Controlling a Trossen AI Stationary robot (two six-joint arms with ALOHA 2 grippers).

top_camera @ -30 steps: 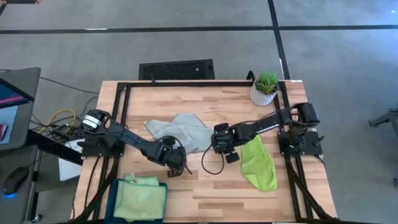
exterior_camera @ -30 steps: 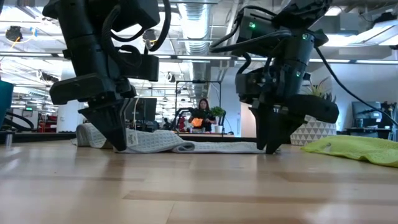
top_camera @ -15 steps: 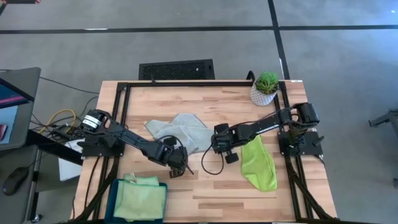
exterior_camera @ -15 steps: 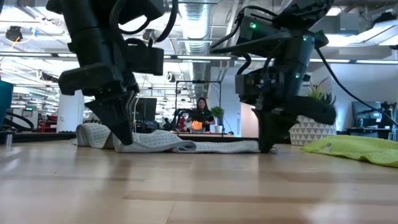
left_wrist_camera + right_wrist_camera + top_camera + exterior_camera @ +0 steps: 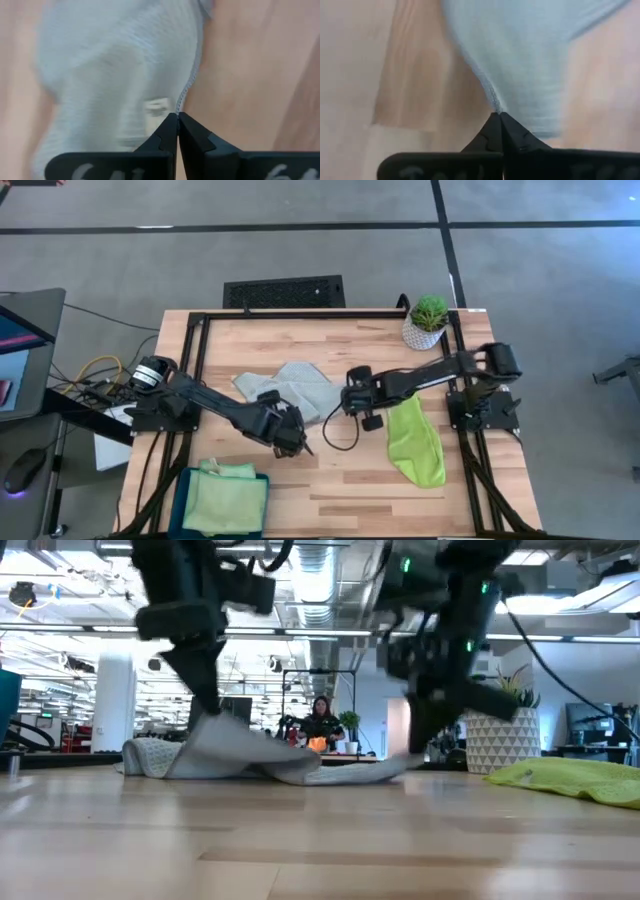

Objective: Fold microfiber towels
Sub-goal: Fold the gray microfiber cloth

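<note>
A pale grey-green microfiber towel [image 5: 292, 387] lies rumpled at the table's middle; its far part rests on the wood [image 5: 150, 757]. My left gripper [image 5: 292, 438] [image 5: 213, 712] is shut on its near left part. At the towel's right end, my right gripper [image 5: 348, 408] [image 5: 418, 745] is also shut on it. A lime green towel [image 5: 415, 442] lies flat by the right edge. Folded green towels [image 5: 225, 498] sit in the teal bin [image 5: 184, 502] at the near left. My left gripper pinches the towel's stitched edge [image 5: 184, 98] between its two fingers, close to a small white label. The fingers slant down from the left. That part is lifted and slopes down to the table. My right gripper pinches the towel's hemmed edge [image 5: 490, 95] between its two fingers, slanting down from the right. The held end [image 5: 400, 760] is raised a little off the wood, and the cloth sags between the two grippers.
A potted plant [image 5: 428, 320] in a white patterned pot stands at the far right corner. A black frame [image 5: 300, 314] borders the table. A loose black cable [image 5: 335, 442] loops near the right gripper. Bare wood [image 5: 340, 490] lies toward the near edge.
My right gripper has shut on the towel's right end. Both grippers have then risen, the left one more. The towel's near edge has come up off the table at both held points, while its far part stays lying where it was.
</note>
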